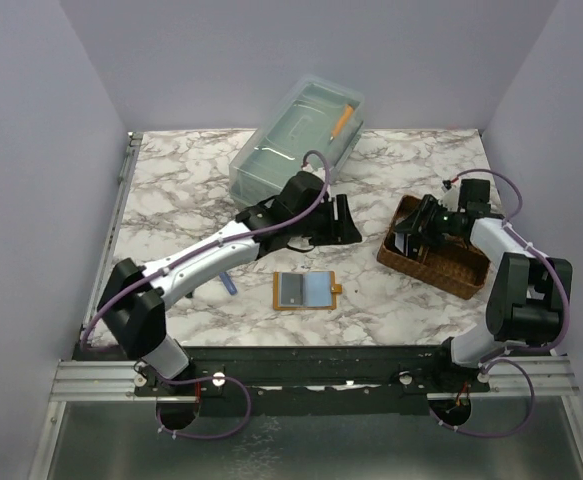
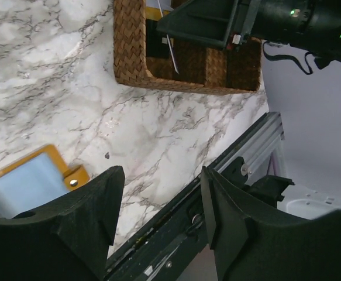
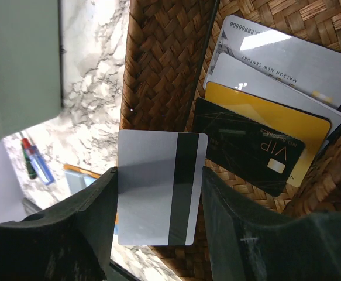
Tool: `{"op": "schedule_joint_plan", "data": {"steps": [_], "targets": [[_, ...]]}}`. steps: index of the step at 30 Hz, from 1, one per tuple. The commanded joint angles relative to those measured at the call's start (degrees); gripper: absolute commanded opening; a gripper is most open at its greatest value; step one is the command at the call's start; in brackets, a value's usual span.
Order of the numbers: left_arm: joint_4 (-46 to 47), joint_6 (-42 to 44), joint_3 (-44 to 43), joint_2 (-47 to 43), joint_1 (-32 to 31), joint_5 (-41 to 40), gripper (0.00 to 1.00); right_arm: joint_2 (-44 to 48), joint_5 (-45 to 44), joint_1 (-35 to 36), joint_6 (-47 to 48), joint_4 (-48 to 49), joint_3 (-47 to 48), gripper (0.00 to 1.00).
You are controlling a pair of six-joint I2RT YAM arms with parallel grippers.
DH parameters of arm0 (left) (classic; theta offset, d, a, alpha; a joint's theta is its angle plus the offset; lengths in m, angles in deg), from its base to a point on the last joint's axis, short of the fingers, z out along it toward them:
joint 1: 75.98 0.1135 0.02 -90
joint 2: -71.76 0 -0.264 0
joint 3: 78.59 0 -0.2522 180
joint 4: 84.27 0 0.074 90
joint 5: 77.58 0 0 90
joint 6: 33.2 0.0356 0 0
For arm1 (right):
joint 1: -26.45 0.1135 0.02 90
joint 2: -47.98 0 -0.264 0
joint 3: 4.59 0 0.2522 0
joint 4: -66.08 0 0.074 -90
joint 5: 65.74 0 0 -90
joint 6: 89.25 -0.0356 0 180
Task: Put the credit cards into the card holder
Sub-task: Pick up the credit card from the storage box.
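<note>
The right claw (image 3: 159, 175) sits over the brown woven tray (image 1: 441, 270) at the right of the table (image 1: 171, 190). It is closed on a grey card (image 3: 152, 193) with a dark magnetic stripe, one finger against each long edge of the card. The card stands just above the tray's woven wall. More credit cards lean in the compartment beside it: a black VIP card (image 3: 246, 146), a yellow card (image 3: 264, 114) behind that, and two pale grey cards (image 3: 281, 58) at the back.

The card holder (image 1: 306, 290) lies open and flat near the middle of the table, to the left of the tray and apart from it. Its grey and light-blue panels face up and its snap tab points right. The left claw (image 2: 161, 193) hangs just beyond the holder's far edge with its fingers spread wide and nothing between them. A clear plastic box (image 1: 296, 135) stands at the far side, and a blue pen (image 1: 228, 284) lies by the left arm
</note>
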Motion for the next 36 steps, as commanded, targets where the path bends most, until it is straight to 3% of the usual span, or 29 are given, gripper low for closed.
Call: {"op": "schedule_joint_plan", "data": {"steps": [1,14,22,26,31,34,36], "targets": [[7.05,-3.15,-6.21,8.67,-2.86,-1.61,0.61,1.87,4.94,-2.58,-5.61,2.74,-1.24,0.03],[10.11,-1.09,-25.31,29.75,-6.38,-3.94,0.62,3.00,6.11,-4.37,-9.15,-0.46,1.56,0.01],[9.49,-0.64,-27.56,32.61,-7.30,-9.03,0.60,5.84,5.12,-4.36,-9.60,-2.01,2.11,0.01],[9.49,-1.46,-28.70,34.81,-7.33,-7.42,0.59,7.16,6.00,-4.38,-10.73,-1.31,1.25,0.01],[9.56,-1.66,-30.49,37.44,-7.32,-6.37,0.48,8.35,6.52,-4.42,-11.28,-1.64,1.12,0.01],[9.58,-0.34,-31.99,38.26,-7.35,-5.42,0.33,9.21,6.26,-4.39,-10.05,-2.45,1.12,0.02],[9.58,0.89,-33.25,38.80,-7.39,-4.18,0.22,9.86,6.58,-4.35,-8.96,-2.93,1.05,0.10]]}}
